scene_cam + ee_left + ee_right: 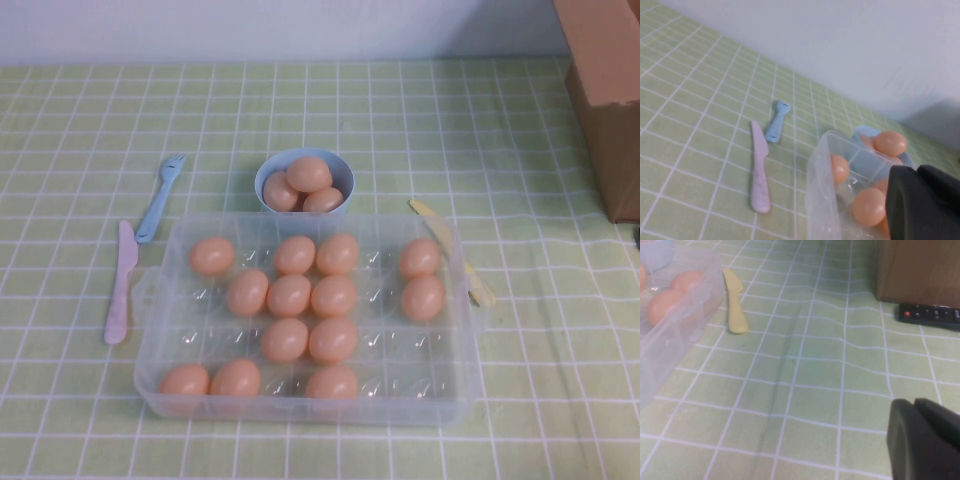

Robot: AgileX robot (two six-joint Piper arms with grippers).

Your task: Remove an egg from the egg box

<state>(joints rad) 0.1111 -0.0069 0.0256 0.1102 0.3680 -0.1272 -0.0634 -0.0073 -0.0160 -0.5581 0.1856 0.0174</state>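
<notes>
Left tool (925, 205) off the egg box's (160, 390) left side, right tool (925, 440) over bare worktop (815, 380) right of it, both jaws shut and empty; recommend vertical descent on an outer egg (212, 256), gentle closure.

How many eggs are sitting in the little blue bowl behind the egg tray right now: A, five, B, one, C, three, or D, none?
C: the high view shows three eggs piled in the blue bowl just behind the egg box. Neither gripper is near it: the left gripper hangs by the box's left end, the right gripper over bare cloth.
</notes>
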